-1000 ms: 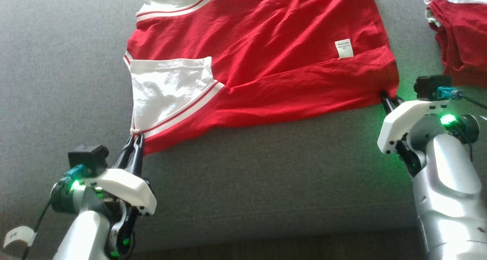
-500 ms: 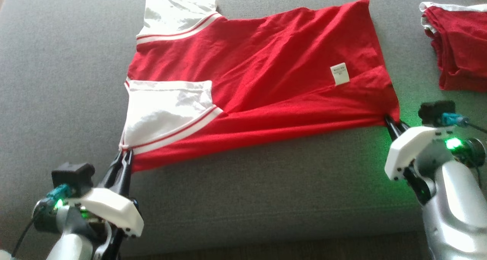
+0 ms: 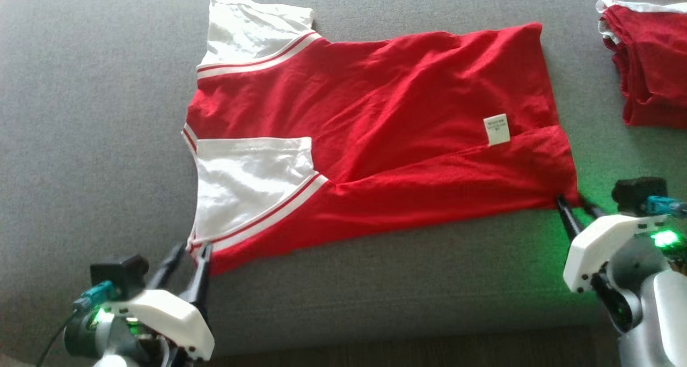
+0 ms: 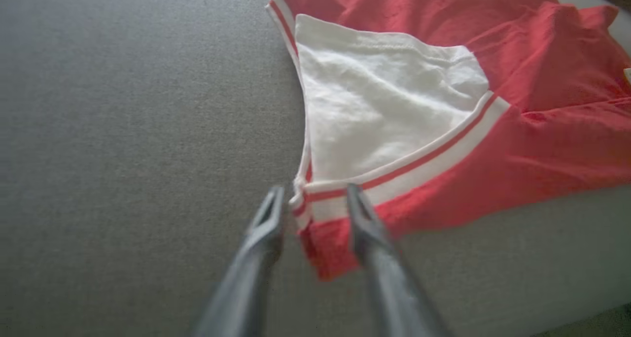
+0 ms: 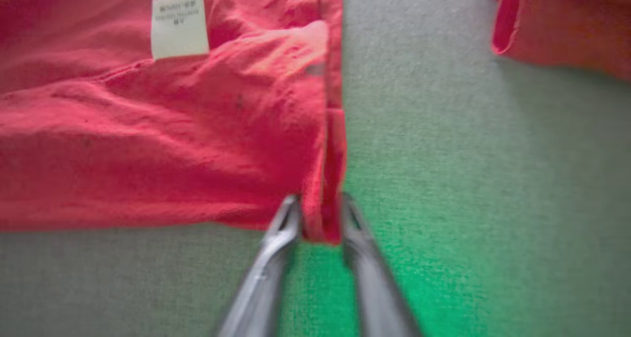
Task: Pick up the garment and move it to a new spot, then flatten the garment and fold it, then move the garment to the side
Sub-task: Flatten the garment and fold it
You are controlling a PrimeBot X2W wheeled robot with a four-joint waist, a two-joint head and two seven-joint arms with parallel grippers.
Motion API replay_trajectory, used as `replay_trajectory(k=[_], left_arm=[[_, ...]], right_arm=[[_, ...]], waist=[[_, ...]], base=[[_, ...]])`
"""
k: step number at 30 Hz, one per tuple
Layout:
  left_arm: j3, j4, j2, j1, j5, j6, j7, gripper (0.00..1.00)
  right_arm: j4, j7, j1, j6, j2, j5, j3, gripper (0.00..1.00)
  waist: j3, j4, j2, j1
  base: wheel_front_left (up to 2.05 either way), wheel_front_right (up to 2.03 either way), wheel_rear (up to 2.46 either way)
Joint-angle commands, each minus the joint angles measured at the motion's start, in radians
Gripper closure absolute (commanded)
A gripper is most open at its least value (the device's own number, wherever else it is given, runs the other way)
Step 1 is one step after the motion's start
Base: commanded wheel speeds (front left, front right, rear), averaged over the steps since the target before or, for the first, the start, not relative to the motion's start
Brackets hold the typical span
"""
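Surface (image 3: 80,115) is grey fabric and carries everything. Garment (image 3: 386,120), a red tee with white sleeves and striped trim, lies spread across the middle, wrinkled, and its near long edge looks folded over. Second red garment (image 3: 649,72) is bunched at the far right, apart from the first. Folded-in white sleeve (image 3: 252,182) sits on top at the left end. Other white sleeve (image 3: 252,29) sticks out at the far-left corner. Left gripper (image 3: 191,248) is at the near-left corner with fingers parted, corner trim between them, not pinched. Right gripper (image 5: 318,199) is opening at the near-right hem corner, cloth loose between its fingers. White label (image 3: 496,129) sits on the red near the right end.
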Motion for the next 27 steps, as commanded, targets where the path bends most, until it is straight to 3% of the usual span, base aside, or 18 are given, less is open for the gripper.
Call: replay_trajectory(k=[1, 8, 13, 21, 27], left_arm=[[0.040, -0.020, 0.013, -0.033, -0.005, 0.011, -0.003, 0.00], [0.066, -0.048, 0.020, -0.121, -0.034, -0.010, -0.007, 0.00], [0.075, -0.054, 0.044, -0.331, -0.027, -0.043, 0.017, 0.00], [0.065, 0.161, 0.112, -0.751, -0.013, -0.130, 0.132, 0.00], [0.040, 0.335, 0.155, -0.953, -0.010, -0.184, 0.219, 0.00]], right_arm=[[-0.055, -0.007, 0.008, -0.001, -0.008, 0.003, 0.006, 0.00], [-0.177, -0.122, 0.003, -0.001, 0.010, -0.034, -0.002, 0.00], [-0.208, -0.223, -0.025, -0.001, 0.041, -0.063, 0.018, 0.00], [-0.159, -0.266, -0.093, -0.001, 0.061, -0.085, 0.074, 0.00], [-0.136, -0.280, -0.126, -0.001, 0.066, -0.086, 0.094, 0.00]], waist=[[0.000, 0.000, -0.0001, 0.0000], [0.016, -0.010, -0.0001, 0.0000], [0.051, -0.021, -0.0001, 0.0000], [0.120, -0.071, -0.0001, 0.0000], [0.160, -0.110, -0.0001, 0.0000]], base=[[0.00, 0.00, 0.00], [0.00, 0.00, 0.00], [0.00, 0.00, 0.00], [0.00, 0.00, 0.00], [0.00, 0.00, 0.00]])
